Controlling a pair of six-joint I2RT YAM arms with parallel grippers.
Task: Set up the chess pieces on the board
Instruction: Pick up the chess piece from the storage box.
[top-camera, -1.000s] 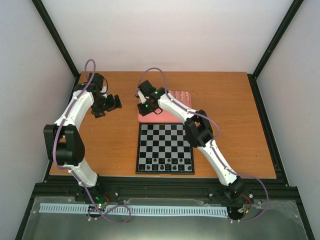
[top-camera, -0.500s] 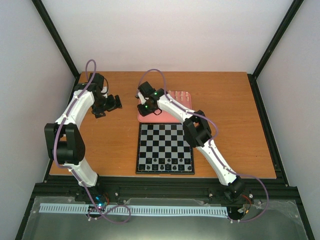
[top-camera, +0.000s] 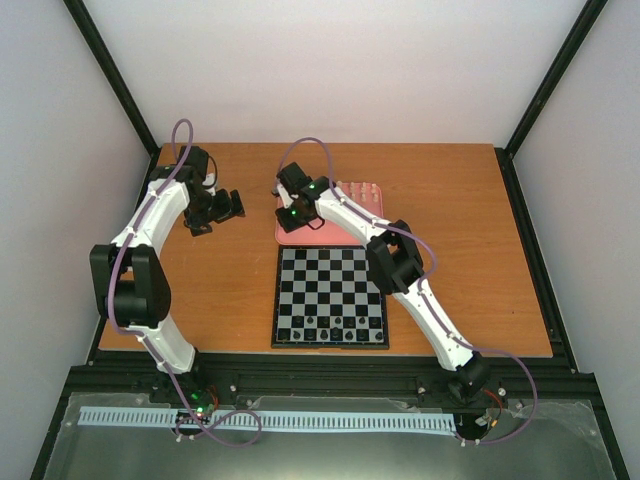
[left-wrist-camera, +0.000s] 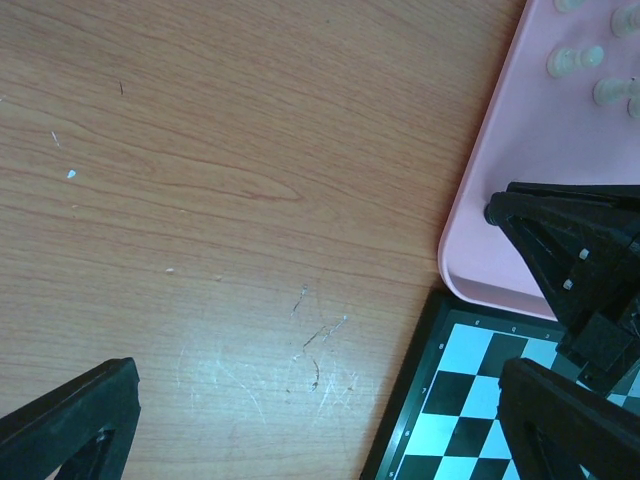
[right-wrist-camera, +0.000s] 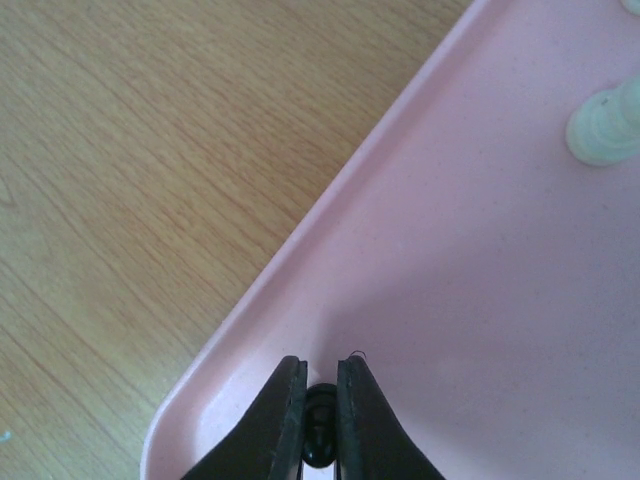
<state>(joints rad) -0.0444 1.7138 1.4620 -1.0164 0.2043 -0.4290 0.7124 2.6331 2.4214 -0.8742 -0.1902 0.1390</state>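
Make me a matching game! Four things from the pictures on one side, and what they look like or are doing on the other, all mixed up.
Things:
1. left gripper
2. right gripper
3. tray
4. board

Clues:
A. pink
B. open, above the bare table
C. black and grey squares
D. shut on a black piece

Pairs: 1-B, 2-D, 3-A, 4-C

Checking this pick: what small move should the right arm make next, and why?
Probably lift straight up. The right gripper is shut on a black chess piece near a corner of the pink tray, so it looks gripped and must clear the rim before heading to the board.
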